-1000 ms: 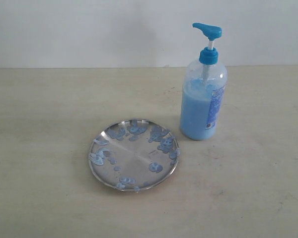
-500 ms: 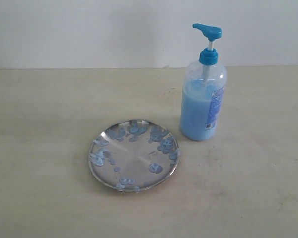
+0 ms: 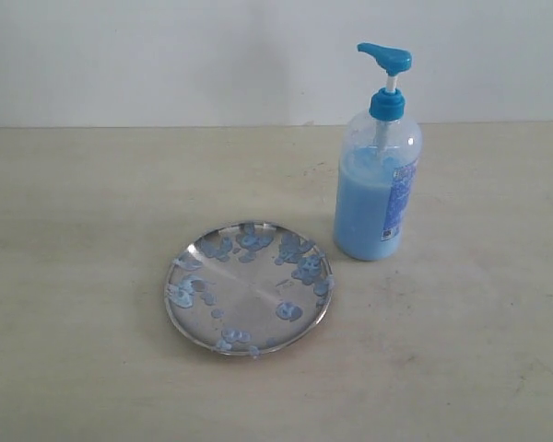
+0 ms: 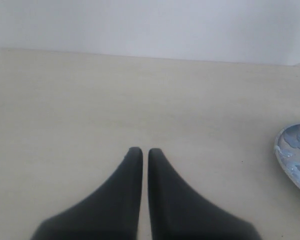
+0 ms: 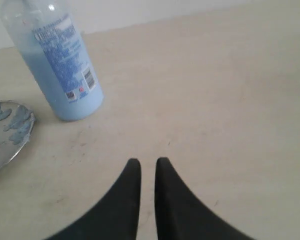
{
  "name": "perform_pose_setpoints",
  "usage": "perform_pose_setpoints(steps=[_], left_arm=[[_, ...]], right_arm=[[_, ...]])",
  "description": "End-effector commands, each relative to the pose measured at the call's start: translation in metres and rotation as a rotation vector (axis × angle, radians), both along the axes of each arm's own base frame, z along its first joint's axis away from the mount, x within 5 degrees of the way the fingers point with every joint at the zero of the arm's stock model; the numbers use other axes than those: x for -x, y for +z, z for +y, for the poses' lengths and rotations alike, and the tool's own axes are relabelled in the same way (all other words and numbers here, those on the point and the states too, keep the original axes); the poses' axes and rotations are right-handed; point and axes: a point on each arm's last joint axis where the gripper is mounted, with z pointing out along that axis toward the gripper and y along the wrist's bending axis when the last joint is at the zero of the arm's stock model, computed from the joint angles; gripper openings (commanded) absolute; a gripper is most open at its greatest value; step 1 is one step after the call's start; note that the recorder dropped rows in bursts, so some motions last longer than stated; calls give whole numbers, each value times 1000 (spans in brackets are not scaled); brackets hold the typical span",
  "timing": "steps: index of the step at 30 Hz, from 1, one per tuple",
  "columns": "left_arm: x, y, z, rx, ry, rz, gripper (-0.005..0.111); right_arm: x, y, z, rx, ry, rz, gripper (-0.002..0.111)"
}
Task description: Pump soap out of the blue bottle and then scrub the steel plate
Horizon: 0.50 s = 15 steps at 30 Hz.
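Observation:
The blue bottle [image 3: 378, 189] stands upright on the beige table, its blue pump head [image 3: 385, 57] raised and pale blue soap [image 3: 364, 216] filling its lower part. Just left of it and nearer the front lies the steel plate [image 3: 249, 287], spotted with blue soap blobs. Neither arm shows in the exterior view. My left gripper [image 4: 141, 152] hovers shut over bare table, the plate's rim [image 4: 292, 155] off to one side. My right gripper [image 5: 148, 162] is shut and empty, with the bottle [image 5: 60, 70] and the plate's edge [image 5: 10, 127] ahead of it.
A pale wall [image 3: 166, 55] runs along the table's far edge.

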Motion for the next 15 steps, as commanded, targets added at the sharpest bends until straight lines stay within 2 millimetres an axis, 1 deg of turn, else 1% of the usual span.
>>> perform_pose_setpoints(steps=[1,15], left_arm=[[0,2,0,11,5,-11,4],[0,2,0,11,5,-11,4]], right_arm=[[-1,3,-2,130,22,-32,0],[-1,5,-2,128,21,-44,0]])
